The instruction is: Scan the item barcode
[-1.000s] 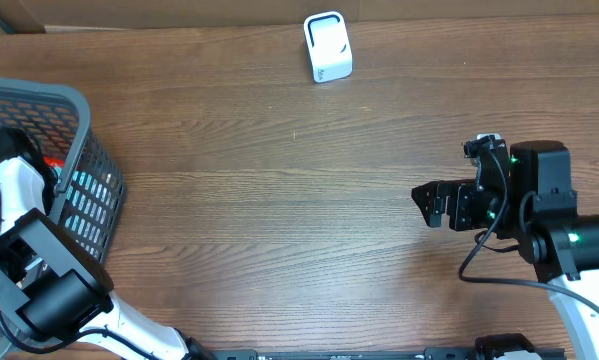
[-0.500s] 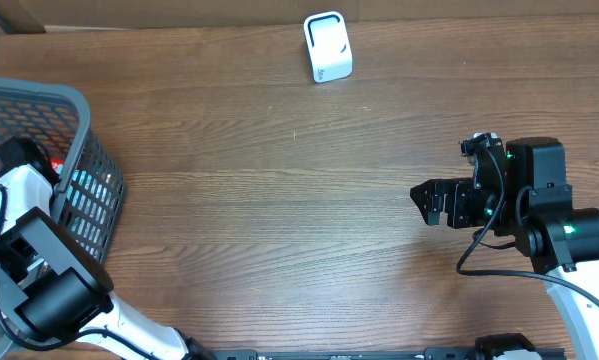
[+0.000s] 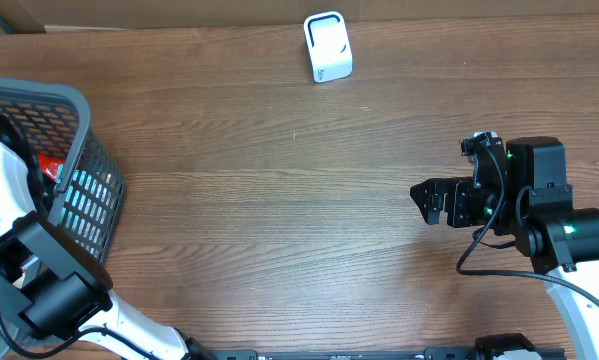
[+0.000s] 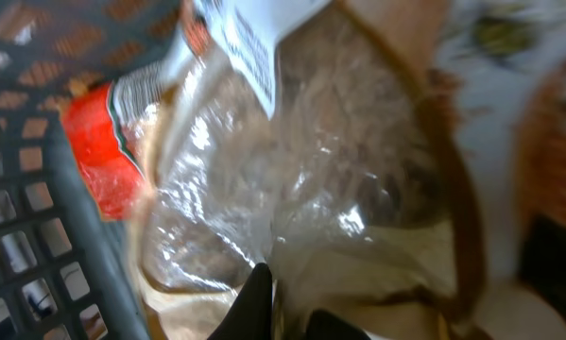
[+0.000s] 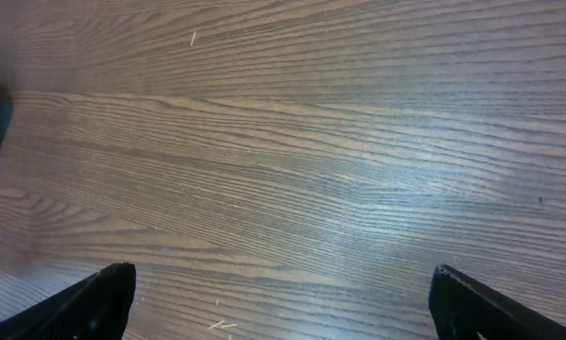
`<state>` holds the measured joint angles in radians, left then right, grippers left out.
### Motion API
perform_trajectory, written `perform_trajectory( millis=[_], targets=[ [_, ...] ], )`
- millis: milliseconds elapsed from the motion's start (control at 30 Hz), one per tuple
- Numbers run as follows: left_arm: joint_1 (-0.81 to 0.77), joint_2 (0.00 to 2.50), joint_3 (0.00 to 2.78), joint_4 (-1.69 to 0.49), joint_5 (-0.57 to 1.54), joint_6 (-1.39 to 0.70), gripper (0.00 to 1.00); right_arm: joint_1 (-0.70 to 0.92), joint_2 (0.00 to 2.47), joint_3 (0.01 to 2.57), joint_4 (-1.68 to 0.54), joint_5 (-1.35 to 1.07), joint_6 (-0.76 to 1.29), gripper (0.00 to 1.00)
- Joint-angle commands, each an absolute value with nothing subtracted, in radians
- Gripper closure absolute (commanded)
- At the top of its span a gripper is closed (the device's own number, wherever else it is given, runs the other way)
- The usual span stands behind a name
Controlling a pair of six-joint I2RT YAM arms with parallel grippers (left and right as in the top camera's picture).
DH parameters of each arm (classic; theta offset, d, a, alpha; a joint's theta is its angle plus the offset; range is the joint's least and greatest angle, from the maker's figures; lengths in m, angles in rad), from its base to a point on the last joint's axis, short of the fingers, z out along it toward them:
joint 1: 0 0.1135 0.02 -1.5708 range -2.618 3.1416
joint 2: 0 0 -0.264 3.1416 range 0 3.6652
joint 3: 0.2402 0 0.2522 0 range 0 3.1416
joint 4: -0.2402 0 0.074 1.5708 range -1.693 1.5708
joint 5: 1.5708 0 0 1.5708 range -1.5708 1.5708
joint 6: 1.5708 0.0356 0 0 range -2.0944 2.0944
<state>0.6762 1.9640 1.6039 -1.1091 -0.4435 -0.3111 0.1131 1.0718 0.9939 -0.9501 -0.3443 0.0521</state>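
Surface: brown wood-grain surface, viewed from overhead.
Basket: dark grey mesh basket, set at the left edge of the overhead frame; its grid wall is seen at the lower left of the left wrist frame.
Left arm: reached down into the basket; in the overhead view the end effector is hidden by the arm's own body.
Left end effector: closed, with black tips at the bottom centre of the left wrist frame, set against the bag's film. Whether film is pinched between them cannot be told.
Item: clear plastic bag with brownish contents, lying inside the basket and filling the centre of the left wrist frame.
Label: white label on the bag at the upper centre of the frame; the print is too blurred to be read.
Neighbour: red packet at the bag's left, touching it, beside the basket wall.
Scanner: white scanner stood at the top centre of the overhead frame, well apart from the basket and both arms.
Right end effector: spread wide with nothing between the fingers, held over bare wood at the right of the overhead frame, pointed left.
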Motion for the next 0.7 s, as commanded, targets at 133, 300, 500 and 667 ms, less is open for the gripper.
perform_trajectory(
  millis=[133,300,500,667],
  targets=[
    [0.680,1.967,1.679,-1.157,-0.402,-0.269,0.96,0.118,1.068,1.015,-0.928,-0.361,0.052,0.00],
    [0.680,1.963,1.679,-1.188,-0.401,-0.270,0.96,0.118,1.068,1.015,-0.915,-0.361,0.052,0.00],
    [0.680,1.925,1.679,-1.213,-0.398,-0.270,0.96,0.118,1.068,1.015,-0.910,-0.361,0.052,0.00],
    [0.680,1.850,1.679,-1.230,-0.369,-0.270,0.96,0.118,1.068,1.015,-0.904,-0.361,0.052,0.00]
  ],
)
